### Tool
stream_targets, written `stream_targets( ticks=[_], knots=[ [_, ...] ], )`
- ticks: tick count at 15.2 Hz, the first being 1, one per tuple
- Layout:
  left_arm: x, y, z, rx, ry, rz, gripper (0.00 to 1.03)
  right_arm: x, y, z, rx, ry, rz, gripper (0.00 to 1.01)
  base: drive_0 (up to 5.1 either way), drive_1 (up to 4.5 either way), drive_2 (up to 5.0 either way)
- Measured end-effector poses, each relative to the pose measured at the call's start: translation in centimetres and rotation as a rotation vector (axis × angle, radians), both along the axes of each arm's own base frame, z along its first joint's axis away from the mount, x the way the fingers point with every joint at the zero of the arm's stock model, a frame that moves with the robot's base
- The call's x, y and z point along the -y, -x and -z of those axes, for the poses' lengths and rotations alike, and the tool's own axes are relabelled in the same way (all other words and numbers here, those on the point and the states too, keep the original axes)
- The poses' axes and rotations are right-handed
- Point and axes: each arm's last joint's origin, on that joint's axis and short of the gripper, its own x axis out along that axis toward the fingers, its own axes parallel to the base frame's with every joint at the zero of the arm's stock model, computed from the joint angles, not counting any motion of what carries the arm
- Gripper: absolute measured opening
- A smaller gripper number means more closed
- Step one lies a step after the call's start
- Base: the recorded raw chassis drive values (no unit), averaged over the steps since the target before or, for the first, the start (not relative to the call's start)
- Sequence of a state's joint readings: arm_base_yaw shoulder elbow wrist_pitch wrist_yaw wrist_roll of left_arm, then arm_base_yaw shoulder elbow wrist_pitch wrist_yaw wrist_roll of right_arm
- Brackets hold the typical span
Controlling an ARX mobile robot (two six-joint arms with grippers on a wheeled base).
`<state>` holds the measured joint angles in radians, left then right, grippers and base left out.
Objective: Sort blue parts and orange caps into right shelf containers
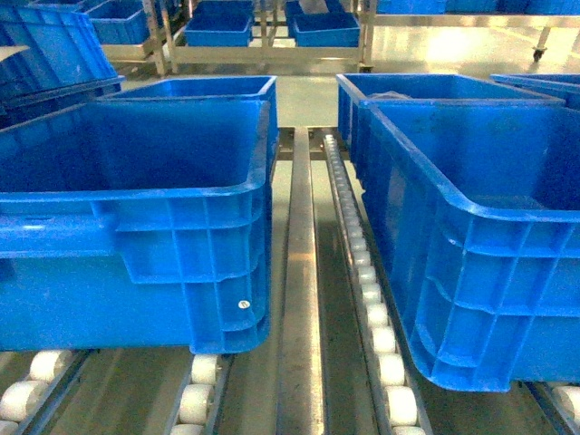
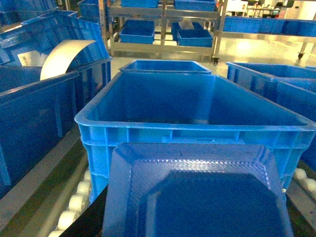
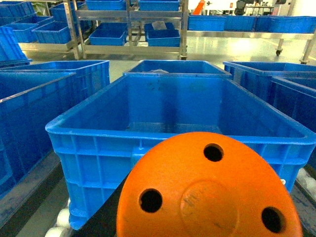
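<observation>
A blue part (image 2: 197, 192), a flat ridged moulded piece, fills the bottom of the left wrist view. It hangs just before a blue crate (image 2: 197, 132), and my left gripper's fingers are hidden behind it. An orange cap (image 3: 207, 192), round with three holes, fills the bottom of the right wrist view in front of another blue crate (image 3: 98, 136). My right gripper's fingers are hidden behind it. The head view shows two near crates, left (image 1: 136, 217) and right (image 1: 489, 272), and neither gripper.
The crates sit on white roller tracks (image 1: 376, 308) with a metal rail (image 1: 299, 299) between them. Further blue crates (image 1: 208, 91) stand behind and to both sides. A curved white sheet (image 2: 66, 57) rests in a crate at the left. Metal racks (image 3: 131, 29) with crates stand at the back.
</observation>
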<state>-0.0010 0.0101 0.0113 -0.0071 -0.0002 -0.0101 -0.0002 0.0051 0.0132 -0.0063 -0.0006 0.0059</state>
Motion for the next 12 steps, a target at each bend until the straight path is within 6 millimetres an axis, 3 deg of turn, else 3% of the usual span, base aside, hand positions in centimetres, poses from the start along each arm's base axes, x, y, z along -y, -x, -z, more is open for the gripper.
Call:
stream_targets(
  ticks=[12],
  knots=[
    [0.0,0.0,0.0,0.0,0.0,0.0,0.41,0.0,0.0,0.0,0.0,0.0,0.0,0.42,0.0,0.0,0.0]
  ],
)
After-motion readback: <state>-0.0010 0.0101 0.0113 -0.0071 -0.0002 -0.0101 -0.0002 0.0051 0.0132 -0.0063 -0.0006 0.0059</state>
